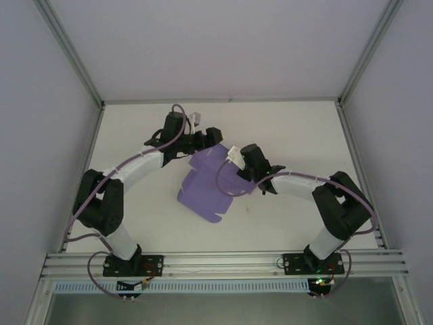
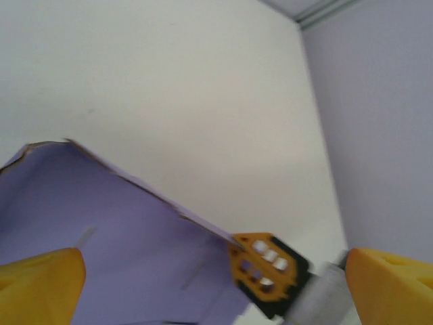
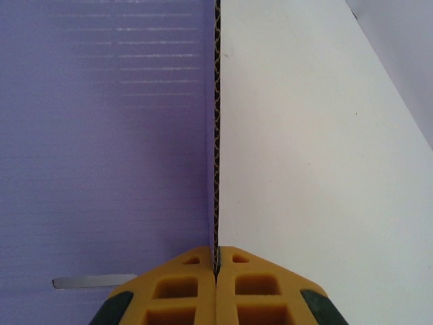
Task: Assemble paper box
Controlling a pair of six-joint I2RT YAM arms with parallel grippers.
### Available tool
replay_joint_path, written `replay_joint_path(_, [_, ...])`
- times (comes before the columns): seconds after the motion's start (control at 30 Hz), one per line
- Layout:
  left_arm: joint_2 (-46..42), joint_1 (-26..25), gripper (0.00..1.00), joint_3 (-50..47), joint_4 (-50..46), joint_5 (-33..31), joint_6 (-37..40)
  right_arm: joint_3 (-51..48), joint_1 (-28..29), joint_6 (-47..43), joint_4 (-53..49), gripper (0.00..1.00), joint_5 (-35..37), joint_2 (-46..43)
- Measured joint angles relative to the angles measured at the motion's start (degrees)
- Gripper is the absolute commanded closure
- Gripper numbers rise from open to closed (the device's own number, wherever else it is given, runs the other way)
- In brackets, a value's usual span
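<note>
The paper box (image 1: 206, 186) is a lavender creased card sheet in the middle of the table, with its far right part raised. My right gripper (image 1: 238, 164) is shut on the sheet's edge. In the right wrist view its yellow fingertips (image 3: 216, 254) pinch the corrugated edge, and the purple face (image 3: 101, 135) stands upright on the left. My left gripper (image 1: 211, 139) hovers at the sheet's far corner, open. Its yellow fingers (image 2: 40, 284) stand wide apart over the purple card (image 2: 101, 223), and nothing is gripped between them. The right gripper's fingers (image 2: 260, 267) also show there, clamped on the card.
The white table (image 1: 284, 135) is walled by pale panels on the left, the right and at the back. An aluminium rail (image 1: 223, 261) runs along the near edge and carries both arm bases. Bare table surface lies on both sides of the sheet.
</note>
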Motion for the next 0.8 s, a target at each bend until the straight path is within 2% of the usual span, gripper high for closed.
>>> replay_joint_path(0.17, [0.4,0.0,0.19,1.0,-4.4,-6.7,1.4,-2.3,0.1,-1.2,1.5,1.0,-1.2,-2.4])
replay_joint_path(0.3, [1.2,0.0,0.4,2.8,-6.6,-10.2,1.6,-3.2,0.2,-2.0,2.5,1.0,-2.4,-3.6])
replay_joint_path(0.37, [1.7,0.0,0.53,3.2,-6.8,-11.1,1.6,-3.2,0.2,-2.0,2.6,1.0,-2.6,-3.6])
replay_joint_path(0.47, [2.4,0.0,0.67,3.3,-7.1,-11.3,1.7,-3.2,0.2,-1.9,2.8,1.0,-2.6,-3.6])
replay_joint_path(0.63, [3.0,-0.1,0.73,3.3,-7.1,-8.7,3.0,-3.2,0.2,-1.6,3.3,1.0,-2.8,-3.6])
replay_joint_path(0.8, [3.0,-0.7,0.74,2.4,-4.7,-3.8,3.4,-3.2,0.3,-0.8,3.5,1.0,-3.4,-3.6])
